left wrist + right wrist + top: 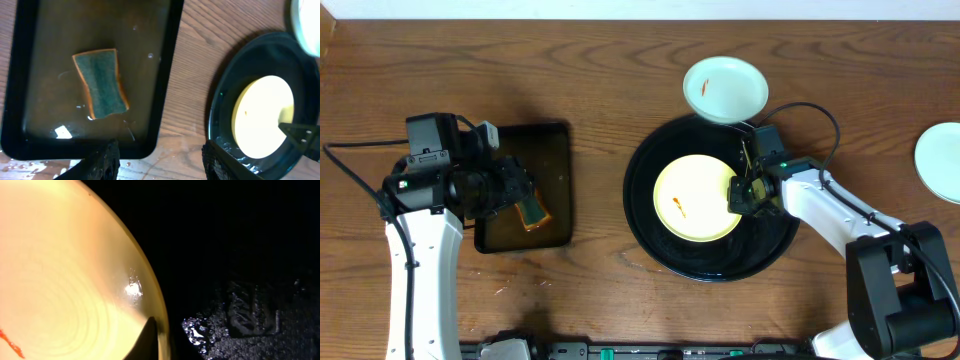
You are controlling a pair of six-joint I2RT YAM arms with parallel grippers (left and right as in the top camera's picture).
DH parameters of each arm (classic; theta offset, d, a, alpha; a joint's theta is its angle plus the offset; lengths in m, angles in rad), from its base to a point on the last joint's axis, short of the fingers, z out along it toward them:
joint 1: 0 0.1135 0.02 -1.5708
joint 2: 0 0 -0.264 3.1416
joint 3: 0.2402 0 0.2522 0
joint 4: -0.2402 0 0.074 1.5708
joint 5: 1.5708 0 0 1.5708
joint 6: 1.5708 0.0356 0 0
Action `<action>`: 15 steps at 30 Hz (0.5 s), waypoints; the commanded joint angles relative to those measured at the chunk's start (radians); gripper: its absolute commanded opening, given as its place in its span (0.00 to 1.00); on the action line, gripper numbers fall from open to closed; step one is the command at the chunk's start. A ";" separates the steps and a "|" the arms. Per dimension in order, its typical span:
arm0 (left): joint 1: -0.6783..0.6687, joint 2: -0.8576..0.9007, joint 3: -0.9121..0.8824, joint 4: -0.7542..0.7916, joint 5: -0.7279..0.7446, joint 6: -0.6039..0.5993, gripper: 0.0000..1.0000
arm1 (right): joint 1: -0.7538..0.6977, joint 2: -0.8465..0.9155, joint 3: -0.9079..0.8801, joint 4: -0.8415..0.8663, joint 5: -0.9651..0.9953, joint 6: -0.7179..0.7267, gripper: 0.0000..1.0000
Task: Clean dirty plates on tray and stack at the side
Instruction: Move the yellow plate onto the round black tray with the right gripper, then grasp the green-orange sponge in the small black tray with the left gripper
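The yellow plate (695, 197) with an orange-red smear lies in the round black tray (650, 225). My right gripper (740, 192) is at the plate's right rim. In the right wrist view the rim of the yellow plate (75, 280) sits between the fingers of my right gripper (167, 335), shut on it. A mint-green plate (725, 88) with a small smear rests at the tray's far rim. A second mint-green plate (940, 160) lies on the wood tabletop (600, 60) at the right edge. My left gripper (160, 160) is open and empty.
A rectangular black tray (555, 140) on the left holds shallow water and a green-and-orange sponge (102, 82). My left gripper (510, 192) hovers over it. Water drops lie on the wood by that tray (170, 100). The round tray (225, 110) and yellow plate (262, 117) show at right.
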 commanded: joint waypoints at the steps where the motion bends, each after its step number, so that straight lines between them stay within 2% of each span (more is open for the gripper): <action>1: -0.003 0.005 -0.013 -0.002 -0.076 -0.008 0.55 | 0.003 0.049 -0.037 -0.016 0.072 -0.026 0.01; 5: -0.003 0.013 -0.013 -0.006 -0.100 -0.008 0.55 | 0.003 0.049 -0.037 -0.045 0.072 -0.026 0.01; 9: -0.004 0.044 -0.014 -0.002 -0.100 -0.009 0.55 | 0.004 0.049 -0.037 -0.059 0.072 -0.090 0.01; 15: -0.004 0.174 -0.013 0.010 -0.152 -0.043 0.55 | 0.004 0.049 -0.037 -0.051 0.075 -0.097 0.01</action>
